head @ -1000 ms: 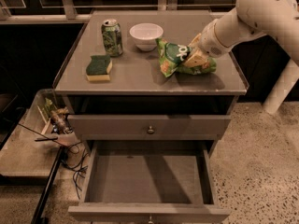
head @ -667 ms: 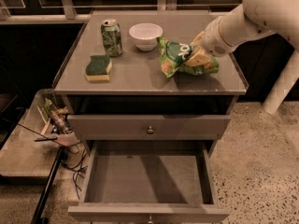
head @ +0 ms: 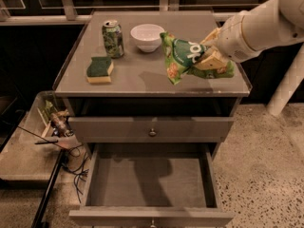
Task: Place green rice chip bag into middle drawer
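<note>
The green rice chip bag [head: 183, 57], glossy with white letters, hangs in the air above the right half of the cabinet top, casting a shadow below it. My gripper [head: 207, 60] comes in from the right on a white arm and is shut on the bag's right side. The middle drawer [head: 150, 179] is pulled wide open below, showing its bare grey floor; its front panel lies at the bottom edge of the view.
On the cabinet top [head: 142, 82] stand a green soda can [head: 113, 38], a white bowl [head: 147, 37] and a green-and-yellow sponge [head: 99, 69]. The top drawer [head: 152, 127] is closed. Cables and clutter [head: 57, 125] lie left of the cabinet.
The bag lay on the cabinet top with my gripper on it; now it is lifted clear of the surface and held in the air.
</note>
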You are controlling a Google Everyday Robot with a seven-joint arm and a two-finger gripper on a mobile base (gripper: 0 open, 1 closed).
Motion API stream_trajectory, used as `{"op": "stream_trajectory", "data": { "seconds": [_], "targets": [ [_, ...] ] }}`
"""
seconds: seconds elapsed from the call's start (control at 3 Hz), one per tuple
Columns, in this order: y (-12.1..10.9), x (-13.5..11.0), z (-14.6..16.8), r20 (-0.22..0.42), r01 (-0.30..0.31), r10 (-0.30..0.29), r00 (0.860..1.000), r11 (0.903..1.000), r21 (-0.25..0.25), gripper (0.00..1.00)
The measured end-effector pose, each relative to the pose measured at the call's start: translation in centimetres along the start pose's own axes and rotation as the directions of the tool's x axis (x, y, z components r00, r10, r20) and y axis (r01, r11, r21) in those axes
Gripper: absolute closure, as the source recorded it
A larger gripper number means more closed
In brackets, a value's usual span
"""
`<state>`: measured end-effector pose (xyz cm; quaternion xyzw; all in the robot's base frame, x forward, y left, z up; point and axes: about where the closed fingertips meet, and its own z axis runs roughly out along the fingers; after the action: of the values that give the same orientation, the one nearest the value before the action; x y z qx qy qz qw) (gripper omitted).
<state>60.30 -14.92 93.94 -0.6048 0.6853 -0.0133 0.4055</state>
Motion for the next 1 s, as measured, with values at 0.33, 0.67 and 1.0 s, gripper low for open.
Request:
{"op": "stream_trajectory", "data": {
  "seconds": [0.33,0.67,1.0],
  "targets": [
    [3.0,0.1,-3.4,-0.006,0.001,-0.001,1.0,0.9992,0.039,1.0],
    [6.7,1.4,-5.5,-0.035,-0.015,0.017,0.999,0.9972,0.073,1.0],
    [10.7,4.6,-5.0,-0.095,-0.057,0.065,0.993,0.995,0.082,1.0]
  ]
}}
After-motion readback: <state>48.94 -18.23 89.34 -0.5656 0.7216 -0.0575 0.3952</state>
